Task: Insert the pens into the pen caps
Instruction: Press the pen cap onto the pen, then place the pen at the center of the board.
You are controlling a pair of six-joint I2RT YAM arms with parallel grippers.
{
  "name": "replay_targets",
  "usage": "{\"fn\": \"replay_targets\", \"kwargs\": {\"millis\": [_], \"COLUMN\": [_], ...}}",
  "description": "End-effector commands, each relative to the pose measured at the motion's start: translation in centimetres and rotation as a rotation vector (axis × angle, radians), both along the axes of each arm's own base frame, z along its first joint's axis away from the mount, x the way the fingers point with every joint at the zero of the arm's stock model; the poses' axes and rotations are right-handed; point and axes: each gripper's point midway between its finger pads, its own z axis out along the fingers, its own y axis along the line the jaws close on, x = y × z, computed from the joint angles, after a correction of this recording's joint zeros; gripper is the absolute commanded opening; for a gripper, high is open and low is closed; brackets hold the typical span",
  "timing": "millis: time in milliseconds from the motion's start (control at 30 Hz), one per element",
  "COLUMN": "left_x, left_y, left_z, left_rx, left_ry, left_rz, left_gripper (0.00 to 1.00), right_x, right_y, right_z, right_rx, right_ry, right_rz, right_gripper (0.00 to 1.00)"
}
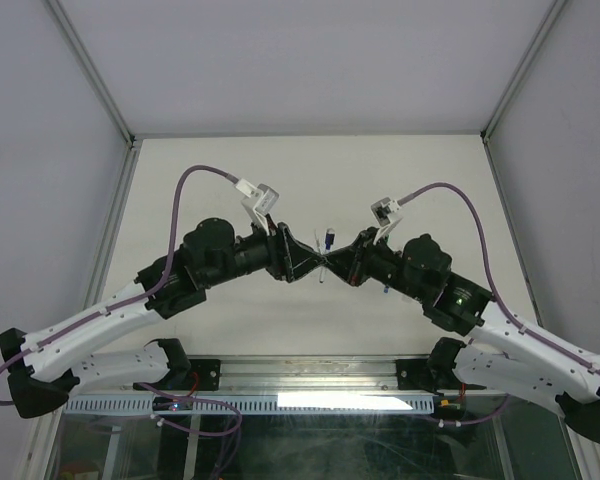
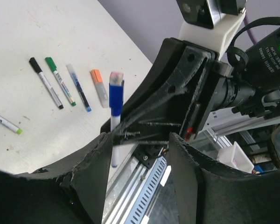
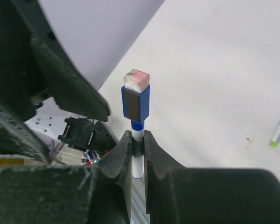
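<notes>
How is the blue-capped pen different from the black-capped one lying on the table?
The blue-capped pen is held in the air, pinched by the right end effector. The black-capped pen lies flat on the table, untouched. The blue-capped pen is chunky at its capped end, with a pale pad on top, while the black-capped pen is slim throughout. Both have white barrels.

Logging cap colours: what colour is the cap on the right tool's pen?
Blue cap, on the pen; clearest in right wrist view.
</notes>
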Motion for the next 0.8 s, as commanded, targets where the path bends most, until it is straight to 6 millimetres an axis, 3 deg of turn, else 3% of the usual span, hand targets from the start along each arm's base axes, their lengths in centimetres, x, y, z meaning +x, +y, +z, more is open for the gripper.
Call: {"fn": "replay_targets", "kwargs": {"millis": [0,333,567,633,767], "left_x": [1.2,5.8,5.5,5.3,5.0], "left_y": [1.9,5.9,7.1,7.6,8.4], "left_z": [1.2,-3.9,-5.9,-6.4,-7.1], "left_rx": [0.006,0.189,0.258,0.276,0.304], "left_ry": [-0.003,0.054,0.066,0.073,0.082], "left_rz": [0.08,0.247,0.257,0.262,0.279], "left_gripper": [0.52,0.58,0.62,0.67,0.67], "right_x": [2.0,6.3,12.3,13.7,15.6], "right_y": [-2.1,-6.1,-8.7,-9.0,-9.7], "right_z": [-1.5,-10.6,-14.9,-15.9,-18.7], "right_rx": [-0.042,-0.483,-0.623,-0.652,-0.72], "right_ry": [0.059,0.345,0.475,0.496,0.56], "right_rz": [-0.169,-0.427,-0.576,-0.599,-0.618], "right_gripper": [0.0,0.0,0.0,0.0,0.0]}}
